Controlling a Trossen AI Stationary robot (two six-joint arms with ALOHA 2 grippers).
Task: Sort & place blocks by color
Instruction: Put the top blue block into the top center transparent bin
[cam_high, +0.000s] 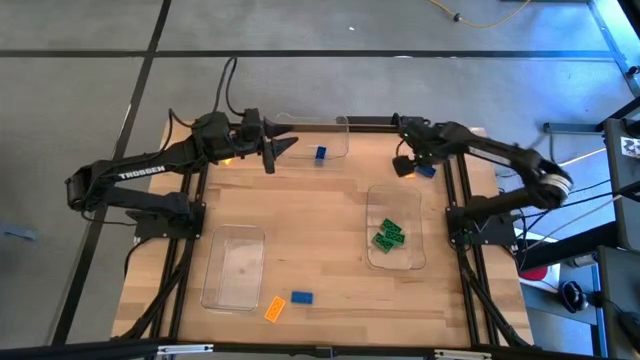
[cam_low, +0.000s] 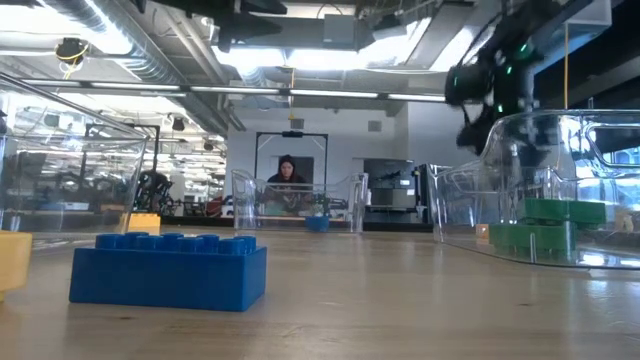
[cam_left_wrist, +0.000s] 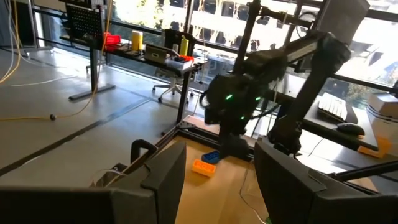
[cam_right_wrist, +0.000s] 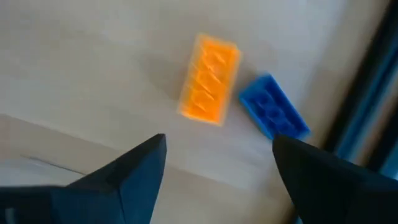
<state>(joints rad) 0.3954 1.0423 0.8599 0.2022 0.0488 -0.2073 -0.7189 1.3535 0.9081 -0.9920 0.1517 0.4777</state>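
Over at the table's far right corner: right gripper (cam_right_wrist: 214, 162) hovering wide open, empty, above orange block (cam_right_wrist: 210, 78) and blue block (cam_right_wrist: 273, 114) lying side by side. Left gripper (cam_high: 285, 146) open too, holding nothing, near far tray (cam_high: 338, 124).

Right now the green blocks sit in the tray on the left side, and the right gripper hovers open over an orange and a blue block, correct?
Not quite. The green blocks lie in the tray on the right side, as the high view shows. The rest holds: the right gripper hovers open over an orange block and a blue block.
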